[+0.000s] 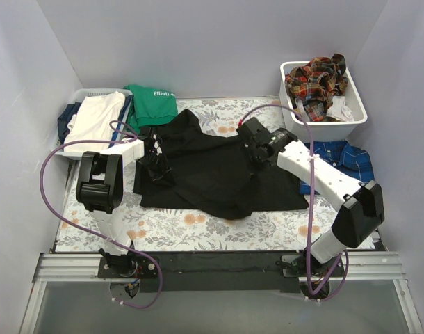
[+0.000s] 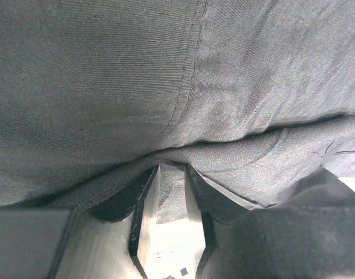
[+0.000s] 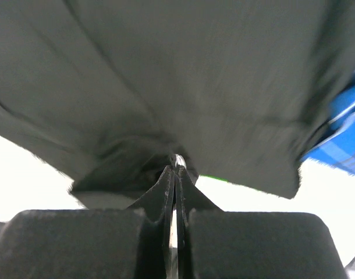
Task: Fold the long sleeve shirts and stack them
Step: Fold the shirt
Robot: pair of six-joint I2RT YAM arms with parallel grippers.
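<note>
The large black shirt (image 1: 212,170) lies spread on the floral cloth in the middle. My left gripper (image 1: 156,163) is at its left edge. In the left wrist view the fingers (image 2: 144,197) stand narrowly apart with nothing pinched between their tips, and cloth drapes over them. My right gripper (image 1: 257,146) is at the shirt's upper right part. Its jaws are closed on a bunch of the black shirt (image 3: 166,87), which hangs lifted. A blue plaid shirt (image 1: 344,158) lies at the right. Red-orange plaid shirts (image 1: 315,80) fill a basket.
The white basket (image 1: 358,111) stands at the back right. A green top with white lettering (image 1: 153,103) lies at the back left beside a white bin (image 1: 80,94) holding white and dark cloth. The walls enclose the table on three sides.
</note>
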